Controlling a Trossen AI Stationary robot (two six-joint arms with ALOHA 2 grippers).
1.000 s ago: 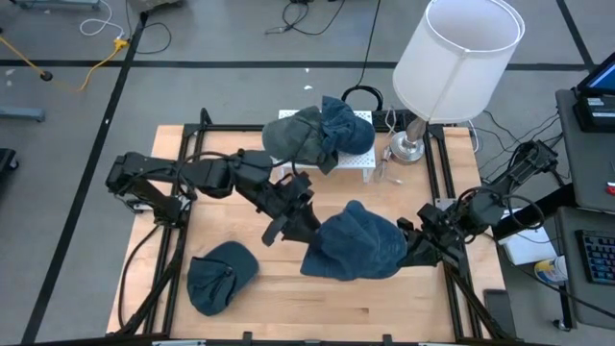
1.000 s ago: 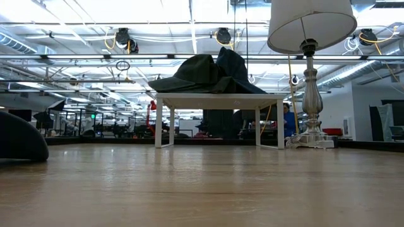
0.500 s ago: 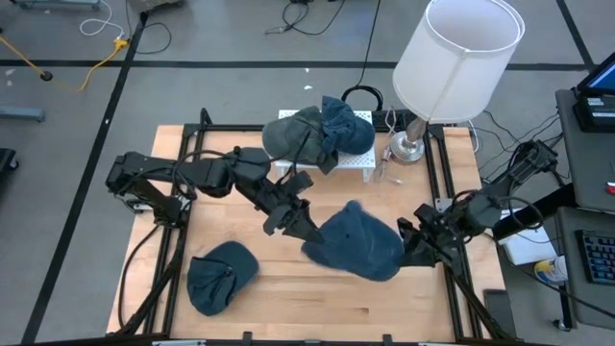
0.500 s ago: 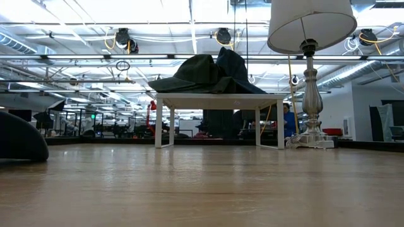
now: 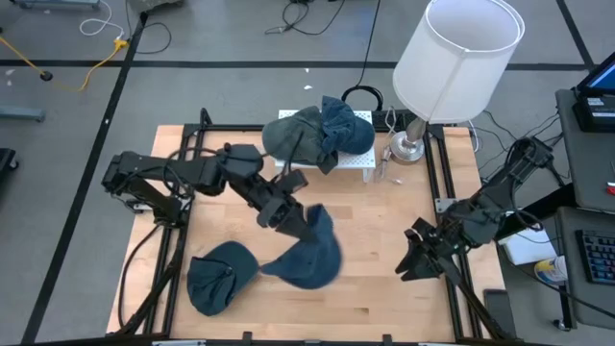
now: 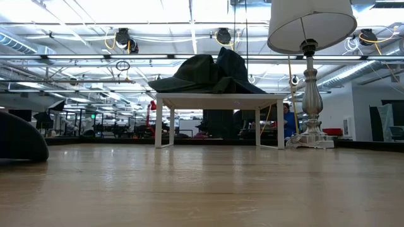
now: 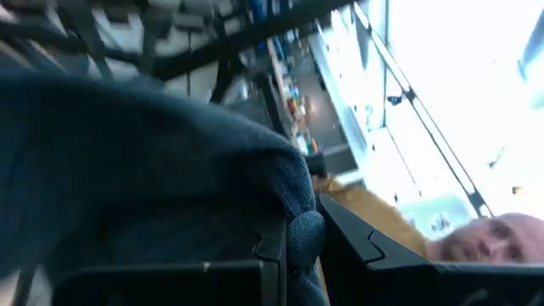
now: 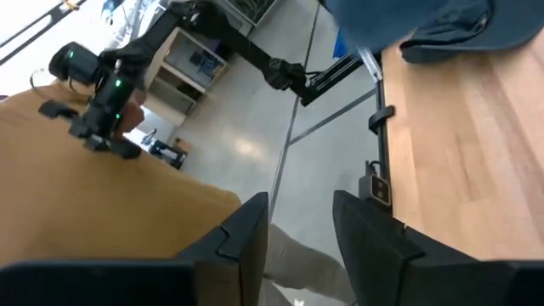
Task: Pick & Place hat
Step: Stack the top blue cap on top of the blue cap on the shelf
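My left tool (image 5: 300, 223) is pinched tight on a blue hat (image 5: 306, 259), and the hat hangs from it over the middle of the wooden worktop (image 5: 375, 298). My right tool (image 5: 411, 265) is near the right edge of the worktop, holding nothing, with its fingers (image 8: 242, 234) apart. Another blue hat (image 5: 219, 277) lies just beside the first one, and two more hats (image 5: 317, 135) sit on the small white table (image 5: 357, 160) by the lamp (image 5: 456, 58).
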